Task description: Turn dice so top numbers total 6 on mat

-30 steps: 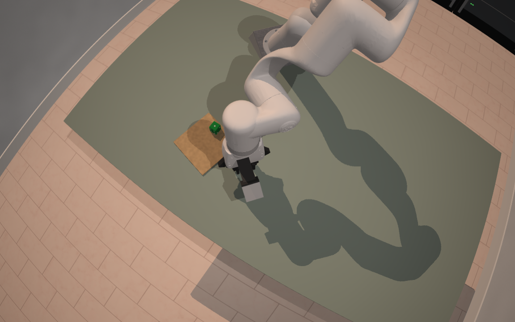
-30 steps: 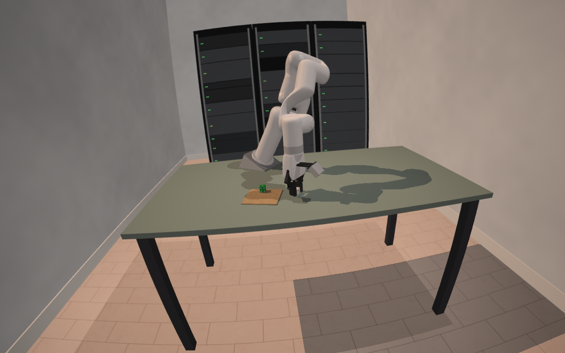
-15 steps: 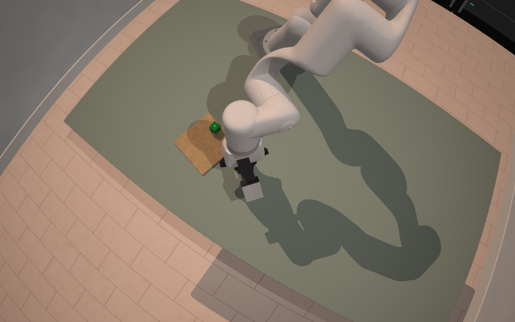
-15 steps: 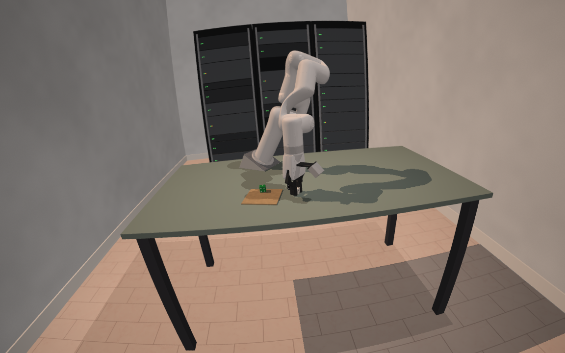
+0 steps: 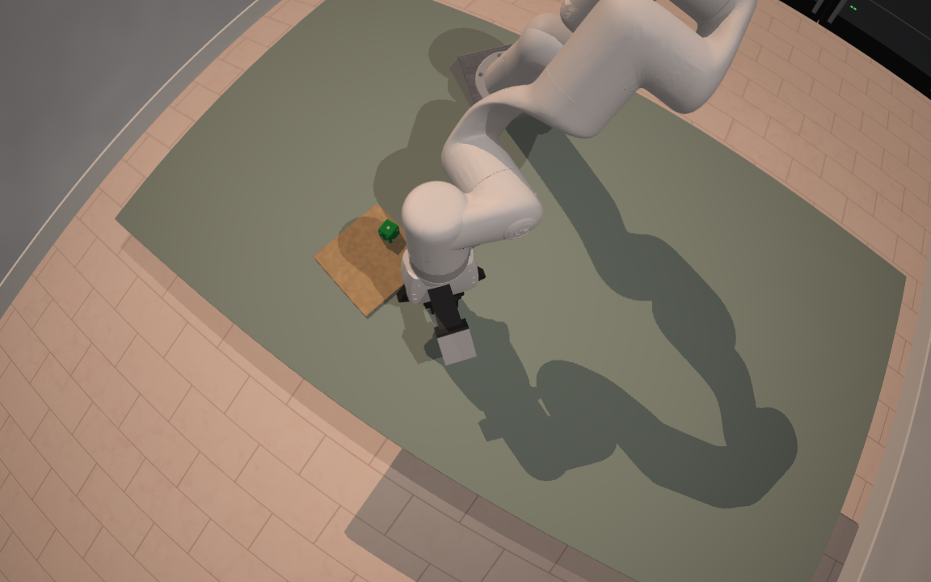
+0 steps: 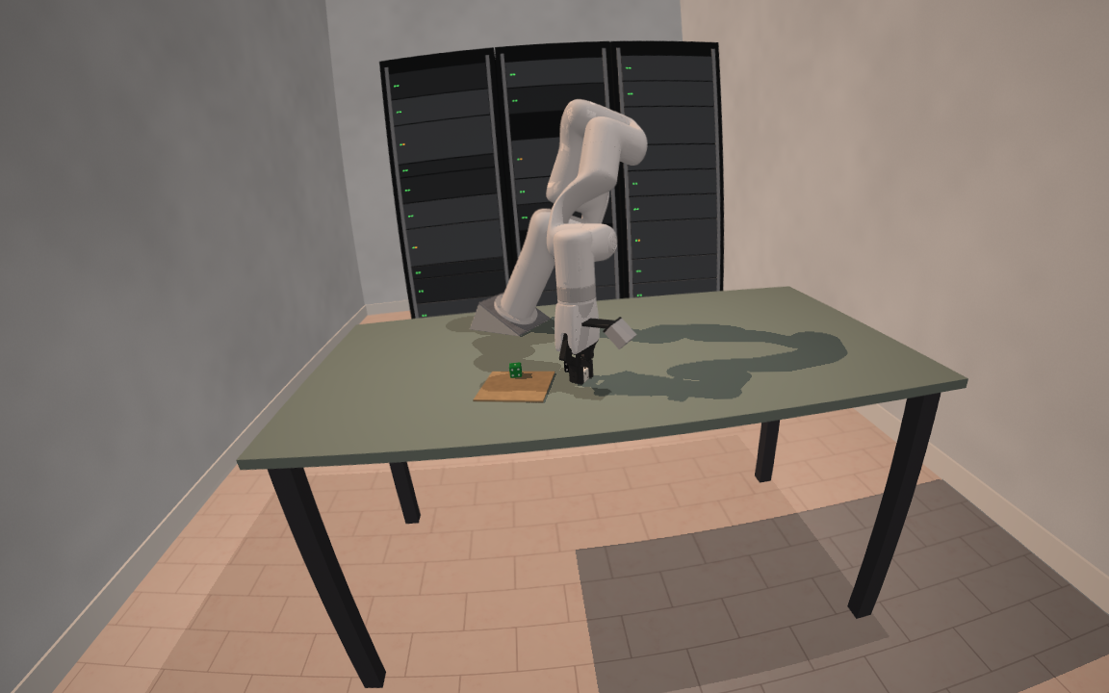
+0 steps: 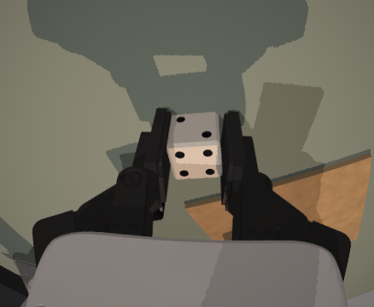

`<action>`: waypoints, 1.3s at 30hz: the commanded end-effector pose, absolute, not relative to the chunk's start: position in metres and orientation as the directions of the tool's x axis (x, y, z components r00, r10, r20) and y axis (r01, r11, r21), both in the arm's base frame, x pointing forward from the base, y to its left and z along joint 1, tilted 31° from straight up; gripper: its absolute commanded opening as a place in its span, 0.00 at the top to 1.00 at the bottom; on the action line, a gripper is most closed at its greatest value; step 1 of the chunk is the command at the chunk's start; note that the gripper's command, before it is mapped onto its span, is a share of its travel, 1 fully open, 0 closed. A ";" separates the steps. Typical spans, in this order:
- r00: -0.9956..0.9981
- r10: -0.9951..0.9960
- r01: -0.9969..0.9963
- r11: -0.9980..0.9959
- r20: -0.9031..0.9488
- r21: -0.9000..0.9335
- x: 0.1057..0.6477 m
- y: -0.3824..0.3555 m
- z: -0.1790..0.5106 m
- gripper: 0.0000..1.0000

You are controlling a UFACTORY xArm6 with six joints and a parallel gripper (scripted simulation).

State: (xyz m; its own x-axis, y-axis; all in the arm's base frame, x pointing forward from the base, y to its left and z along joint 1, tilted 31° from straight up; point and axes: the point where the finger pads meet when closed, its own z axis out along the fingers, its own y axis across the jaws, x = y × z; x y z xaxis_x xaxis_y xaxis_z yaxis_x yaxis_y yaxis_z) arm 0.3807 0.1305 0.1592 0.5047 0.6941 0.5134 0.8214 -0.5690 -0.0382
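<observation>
The green-grey surface [image 5: 743, 253] [image 6: 403, 387] [image 7: 89, 85] carries the tan mat [image 5: 360, 275] [image 6: 511, 389] [image 7: 345, 200], which lies flat to the left of the end effector [image 5: 447, 307] [image 6: 580, 372] [image 7: 196, 130]. The end effector is partly closed, its fingers apparently gripping the white die [image 6: 586, 372] [image 7: 195, 145], which is off the mat. Two and four pips show; which face points up is uncertain. The green die [image 5: 388, 230] [image 6: 515, 371] sits towards the mat's far side, apparently with one pip up. The black die [image 6: 566, 367] [image 7: 158, 213] stands off the mat, close beside a finger; its top number is hidden.

Lifting or turning with an uneven grip could let the white die slip or land on an edge. A sideways sweep could knock the black die, while a low approach could drag the mat's edge or bump the green die.
</observation>
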 end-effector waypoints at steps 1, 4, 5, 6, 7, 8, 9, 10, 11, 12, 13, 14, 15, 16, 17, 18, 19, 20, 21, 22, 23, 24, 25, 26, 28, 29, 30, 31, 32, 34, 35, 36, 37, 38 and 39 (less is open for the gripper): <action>0.504 0.694 0.821 -0.569 0.515 -0.036 0.381 0.130 0.160 0.79; 0.504 0.694 0.821 -0.569 0.515 -0.036 0.381 0.130 0.160 0.79; 0.504 0.694 0.821 -0.569 0.515 -0.036 0.381 0.130 0.160 0.79; 0.504 0.694 0.821 -0.569 0.515 -0.036 0.381 0.130 0.160 0.79; 0.504 0.694 0.821 -0.569 0.515 -0.036 0.381 0.130 0.160 0.79; 0.504 0.694 0.821 -0.569 0.515 -0.036 0.381 0.130 0.161 0.79; 0.504 0.694 0.821 -0.569 0.515 -0.036 0.381 0.130 0.162 0.79; 0.504 0.694 0.821 -0.569 0.515 -0.036 0.380 0.129 0.163 0.79; 0.504 0.694 0.821 -0.569 0.515 -0.036 0.380 0.128 0.166 0.79; 0.504 0.694 0.821 -0.569 0.515 -0.036 0.379 0.126 0.170 0.79; 0.504 0.694 0.821 -0.569 0.515 -0.036 0.379 0.126 0.170 0.79; 0.504 0.694 0.821 -0.569 0.515 -0.036 0.379 0.126 0.170 0.79; 0.504 0.694 0.821 -0.569 0.515 -0.036 0.377 0.123 0.174 0.79; 0.504 0.694 0.821 -0.569 0.515 -0.036 0.376 0.121 0.179 0.79; 0.504 0.694 0.821 -0.569 0.515 -0.036 0.374 0.118 0.185 0.79; 0.504 0.694 0.821 -0.569 0.515 -0.036 0.372 0.115 0.191 0.79; 0.504 0.694 0.821 -0.569 0.515 -0.036 0.370 0.111 0.198 0.79; 0.504 0.694 0.821 -0.569 0.515 -0.036 0.368 0.108 0.204 0.79; 0.504 0.694 0.821 -0.569 0.515 -0.036 0.366 0.104 0.211 0.79; 0.504 0.694 0.821 -0.569 0.515 -0.036 0.364 0.101 0.217 0.79; 0.504 0.694 0.821 -0.569 0.515 -0.036 0.362 0.098 0.223 0.79; 0.504 0.694 0.821 -0.569 0.515 -0.036 0.360 0.095 0.229 0.79; 0.504 0.694 0.821 -0.569 0.515 -0.036 0.359 0.093 0.233 0.79; 0.504 0.694 0.821 -0.569 0.515 -0.036 0.357 0.091 0.237 0.79; 0.504 0.694 0.821 -0.569 0.515 -0.036 0.356 0.088 0.243 0.79; 0.504 0.694 0.821 -0.569 0.515 -0.036 0.355 0.087 0.245 0.79; 0.504 0.694 0.821 -0.569 0.515 -0.036 0.355 0.087 0.245 0.79; 0.504 0.694 0.821 -0.569 0.515 -0.036 0.355 0.087 0.245 0.79; 0.504 0.694 0.821 -0.569 0.515 -0.036 0.355 0.087 0.246 0.79; 0.504 0.694 0.821 -0.569 0.515 -0.036 0.355 0.086 0.246 0.79; 0.504 0.694 0.821 -0.569 0.515 -0.036 0.355 0.086 0.246 0.79; 0.504 0.694 0.821 -0.569 0.515 -0.036 0.355 0.086 0.246 0.79; 0.504 0.694 0.821 -0.569 0.515 -0.036 0.355 0.086 0.246 0.79; 0.504 0.694 0.821 -0.569 0.515 -0.036 0.355 0.086 0.246 0.79; 0.504 0.694 0.821 -0.569 0.515 -0.036 0.355 0.086 0.246 0.79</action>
State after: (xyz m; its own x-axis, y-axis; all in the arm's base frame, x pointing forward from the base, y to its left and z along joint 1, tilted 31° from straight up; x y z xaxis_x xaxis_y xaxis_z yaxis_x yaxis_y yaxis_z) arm 0.3541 0.0868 0.2437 0.5053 0.6939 0.5130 0.8213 -0.5692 -0.0390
